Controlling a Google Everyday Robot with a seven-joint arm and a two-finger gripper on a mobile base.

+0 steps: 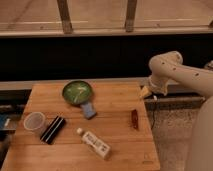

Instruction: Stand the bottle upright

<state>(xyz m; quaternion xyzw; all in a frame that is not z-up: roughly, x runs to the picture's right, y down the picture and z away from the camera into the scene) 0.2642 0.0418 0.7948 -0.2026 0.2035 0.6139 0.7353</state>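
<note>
The bottle (94, 142) lies on its side near the front of the wooden table (115, 107), white cap pointing to the back left, pale label with dark print facing up. My white arm reaches in from the right. The gripper (145, 92) hangs at the table's right back edge, well to the right of and behind the bottle, touching nothing that I can see.
A green bowl (77, 92) stands at the back, a blue sponge (88, 110) just in front of it. A clear plastic cup (34, 121) and a black bar (53, 129) are at the left. A small reddish-brown item (134, 118) lies at the right.
</note>
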